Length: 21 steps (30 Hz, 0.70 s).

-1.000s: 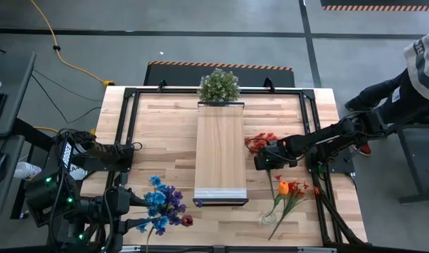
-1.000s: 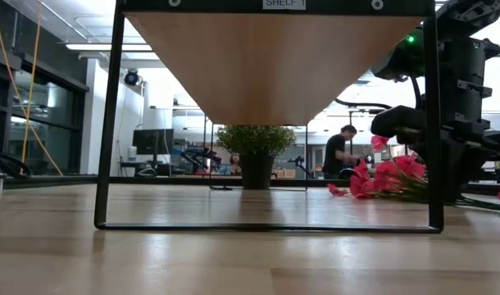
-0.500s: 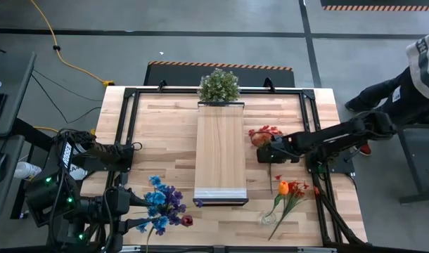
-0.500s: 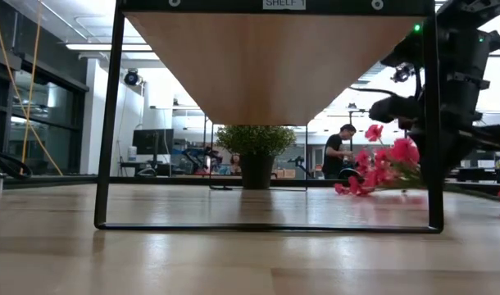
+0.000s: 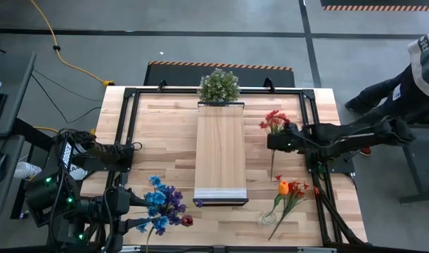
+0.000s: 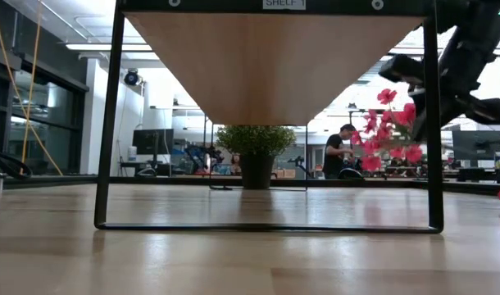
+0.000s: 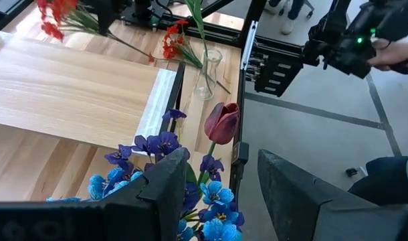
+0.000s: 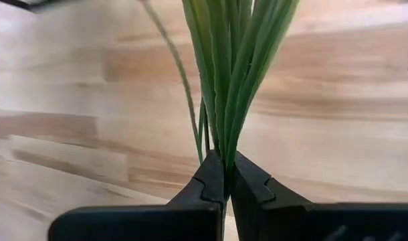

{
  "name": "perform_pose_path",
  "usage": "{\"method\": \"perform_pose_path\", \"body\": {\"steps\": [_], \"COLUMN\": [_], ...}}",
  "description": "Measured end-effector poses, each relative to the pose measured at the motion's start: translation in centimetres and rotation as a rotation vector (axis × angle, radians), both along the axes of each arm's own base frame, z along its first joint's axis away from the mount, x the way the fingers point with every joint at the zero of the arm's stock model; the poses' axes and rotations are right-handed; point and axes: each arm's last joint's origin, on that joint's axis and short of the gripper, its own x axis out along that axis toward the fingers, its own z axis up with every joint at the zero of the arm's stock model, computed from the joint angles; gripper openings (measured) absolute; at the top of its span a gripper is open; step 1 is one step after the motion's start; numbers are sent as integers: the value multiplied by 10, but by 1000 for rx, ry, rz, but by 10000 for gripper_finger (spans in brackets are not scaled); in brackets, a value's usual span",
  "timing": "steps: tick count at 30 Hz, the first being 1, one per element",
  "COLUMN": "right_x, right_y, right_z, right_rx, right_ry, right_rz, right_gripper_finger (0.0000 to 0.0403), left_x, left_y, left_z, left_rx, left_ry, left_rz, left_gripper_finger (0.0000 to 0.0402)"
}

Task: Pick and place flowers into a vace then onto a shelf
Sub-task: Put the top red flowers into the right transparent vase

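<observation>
shelf (image 5: 220,151) mid-table, flowers either side

Plant (image 5: 219,86) behind shelf (image 5: 220,151), flowers (image 5: 162,205) left

One small white label (image 6: 283,4) only, on the dark front rail of the shelf (image 6: 275,65) in the low view: reads roughly "SHELF 1", top edge cropped, last character unsure. Nothing else legible anywhere — not from above, not in either wrist view.
</observation>
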Motion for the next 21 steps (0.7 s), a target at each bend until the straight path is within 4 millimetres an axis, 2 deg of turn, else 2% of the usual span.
{"method": "perform_pose_path", "body": {"steps": [13, 21], "right_x": [-33, -41], "right_y": [-10, -16], "right_z": [34, 54], "right_rx": [-148, -280], "right_ry": [-256, -451], "right_rz": [-93, -151], "right_gripper_finger": [1, 0], "left_x": [0, 0], "left_y": [0, 0], "left_z": [0, 0], "left_rx": [0, 0], "left_ry": [0, 0], "left_rz": [0, 0], "left_gripper_finger": [216, 216]}}
